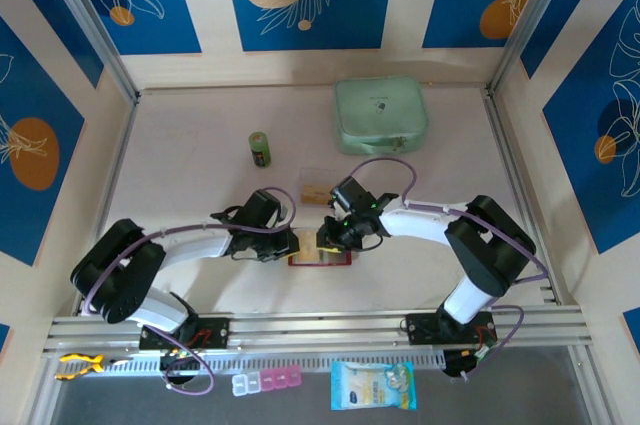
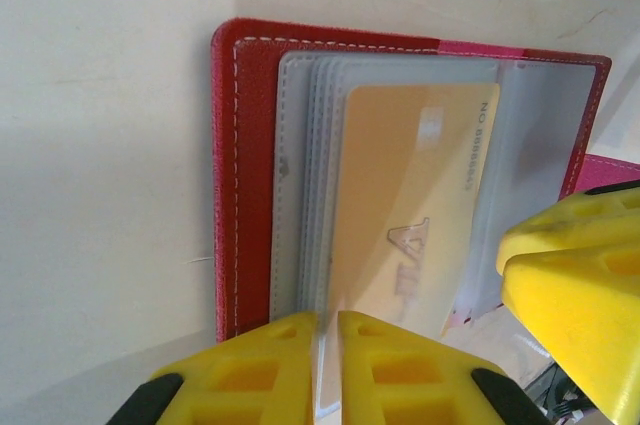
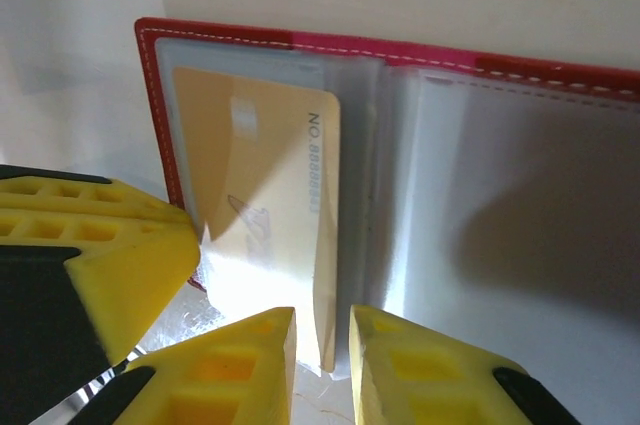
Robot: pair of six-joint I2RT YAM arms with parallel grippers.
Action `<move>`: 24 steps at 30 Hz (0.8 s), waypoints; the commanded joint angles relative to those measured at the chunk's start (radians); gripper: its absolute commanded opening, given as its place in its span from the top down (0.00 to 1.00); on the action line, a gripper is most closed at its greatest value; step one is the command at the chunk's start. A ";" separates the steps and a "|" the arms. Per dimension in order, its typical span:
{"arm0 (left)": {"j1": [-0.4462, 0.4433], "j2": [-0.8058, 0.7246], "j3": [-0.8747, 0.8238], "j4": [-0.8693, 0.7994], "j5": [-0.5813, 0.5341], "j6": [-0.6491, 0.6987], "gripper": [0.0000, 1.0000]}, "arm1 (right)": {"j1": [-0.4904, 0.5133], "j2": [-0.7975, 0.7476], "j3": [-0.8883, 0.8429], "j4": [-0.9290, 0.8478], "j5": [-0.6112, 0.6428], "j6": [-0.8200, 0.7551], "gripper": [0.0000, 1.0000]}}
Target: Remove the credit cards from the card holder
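Open red card holder (image 1: pixel 320 258) lies at 6 o'clock on the tabletop (image 1: pixel 190 175), close to the near rail (image 1: pixel 320 325), with both hands working over it.

The left hand (image 2: pixel 328 365) is slightly open astride the free edge of the holder's clear pocket leaves (image 2: pixel 300 195). The right hand (image 3: pixel 323 360) has its jaws a narrow gap apart, astride the lower corner of a tan credit card (image 3: pixel 265 195). That card juts partly out of its pocket toward 6 o'clock in the right wrist view. No firm clamp on it shows yet.

The step in hand looks like the first pull. To do it well, the right hand should likely close squarely on the card alone, not on the plastic. It should then draw straight back along the card's long side while the left hand pins the leaves flat, since a skewed pull could drag the whole wallet or buckle the card.

Room is tight at the holder, where the two hands' yellow fingers sit just beside each other. Bare tabletop opens at 9 and 3 o'clock for setting the card down. A green cylinder (image 1: pixel 260 149) at 11 o'clock and a mint green zip case (image 1: pixel 381 115) at 1 o'clock stand well apart.
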 commanded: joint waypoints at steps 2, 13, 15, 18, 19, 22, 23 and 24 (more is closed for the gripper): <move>0.010 0.009 -0.014 -0.012 -0.019 0.017 0.87 | 0.006 0.020 0.029 0.017 -0.038 0.009 0.82; 0.010 0.016 -0.017 -0.012 -0.015 0.017 0.88 | 0.005 0.053 0.041 0.043 -0.051 0.013 0.83; 0.010 0.015 -0.015 -0.012 -0.015 0.017 0.88 | 0.005 0.060 0.042 0.046 -0.054 0.012 0.83; 0.011 0.015 -0.011 -0.015 -0.015 0.019 0.88 | 0.006 0.074 0.046 0.047 -0.056 0.011 0.82; 0.010 0.014 -0.012 -0.015 -0.016 0.019 0.88 | 0.005 0.079 0.046 0.046 -0.057 0.013 0.81; 0.010 0.016 -0.011 -0.016 -0.015 0.018 0.88 | 0.005 0.079 0.050 0.030 -0.045 0.012 0.77; 0.010 0.017 -0.012 -0.016 -0.016 0.017 0.88 | 0.005 0.079 0.052 0.018 -0.034 0.011 0.76; 0.011 0.016 -0.011 -0.017 -0.015 0.017 0.88 | 0.005 0.077 0.052 0.009 -0.026 0.011 0.75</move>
